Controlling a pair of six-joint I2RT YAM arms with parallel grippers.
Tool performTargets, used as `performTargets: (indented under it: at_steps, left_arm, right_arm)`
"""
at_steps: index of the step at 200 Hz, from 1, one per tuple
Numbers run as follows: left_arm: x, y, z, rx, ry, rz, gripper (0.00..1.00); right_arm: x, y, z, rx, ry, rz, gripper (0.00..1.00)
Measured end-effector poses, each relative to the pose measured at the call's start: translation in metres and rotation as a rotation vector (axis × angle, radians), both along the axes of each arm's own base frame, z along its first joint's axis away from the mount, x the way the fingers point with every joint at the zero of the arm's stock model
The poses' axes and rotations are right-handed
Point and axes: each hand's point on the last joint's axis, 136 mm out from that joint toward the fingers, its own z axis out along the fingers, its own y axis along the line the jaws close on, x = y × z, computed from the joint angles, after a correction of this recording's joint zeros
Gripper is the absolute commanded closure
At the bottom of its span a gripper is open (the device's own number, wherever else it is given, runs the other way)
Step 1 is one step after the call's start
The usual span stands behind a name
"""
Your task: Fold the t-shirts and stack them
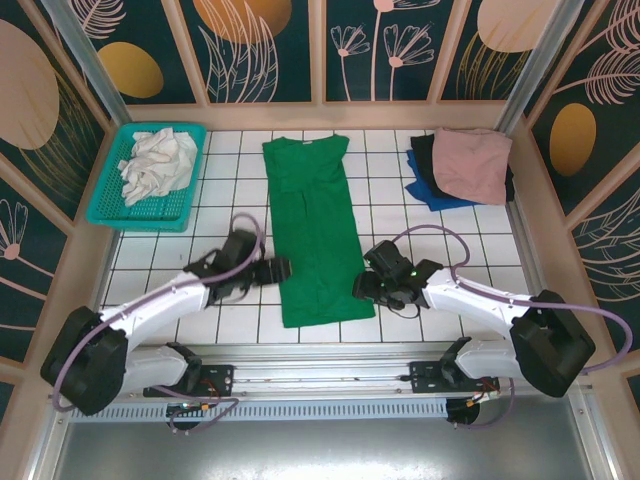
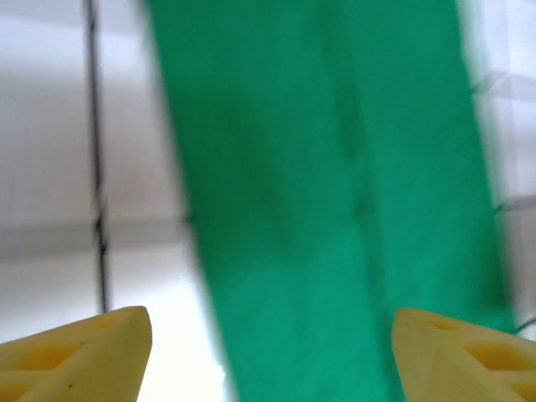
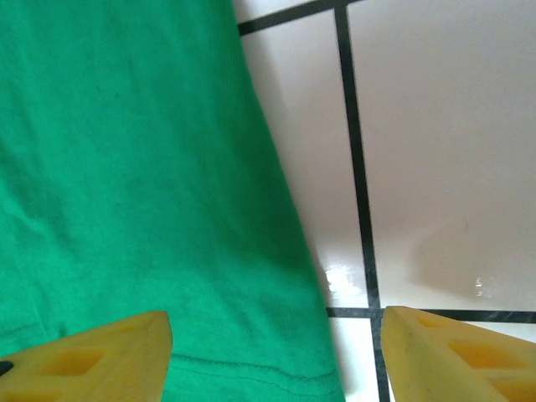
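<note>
My left end effector (image 1: 280, 268) and right end effector (image 1: 362, 286) flank the green t-shirt (image 1: 312, 230), both released. I reckon uneven grips could skew the fold.

1. No text, label, brand, number or sign can be read in any of the views.
</note>
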Motion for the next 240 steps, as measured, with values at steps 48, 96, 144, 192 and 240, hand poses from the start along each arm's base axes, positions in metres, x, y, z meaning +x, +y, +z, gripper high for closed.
performTargets:
  at_steps: [48, 96, 144, 192, 240]
  left_arm:
    - [-0.056, -0.02, -0.013, -0.024, 0.097, -0.046, 0.27]
    - [-0.073, -0.033, -0.04, 0.041, 0.174, -0.091, 0.41]
    - [-0.078, -0.027, -0.044, 0.084, 0.19, -0.095, 0.67]
    - [-0.081, -0.021, -0.049, 0.081, 0.182, -0.09, 0.9]
    - [-0.082, -0.023, -0.045, 0.041, 0.172, -0.085, 1.0]
  right_arm:
    - [-0.011, 0.005, -0.013, -0.022, 0.048, 0.057, 0.39]
    - [-0.02, 0.009, -0.021, -0.037, 0.08, 0.091, 0.42]
    - [-0.02, 0.014, -0.021, -0.025, 0.069, 0.099, 0.57]
    - [-0.023, 0.009, -0.023, -0.031, 0.068, 0.097, 0.74]
    - [-0.02, 0.004, -0.019, -0.045, 0.046, 0.097, 1.0]
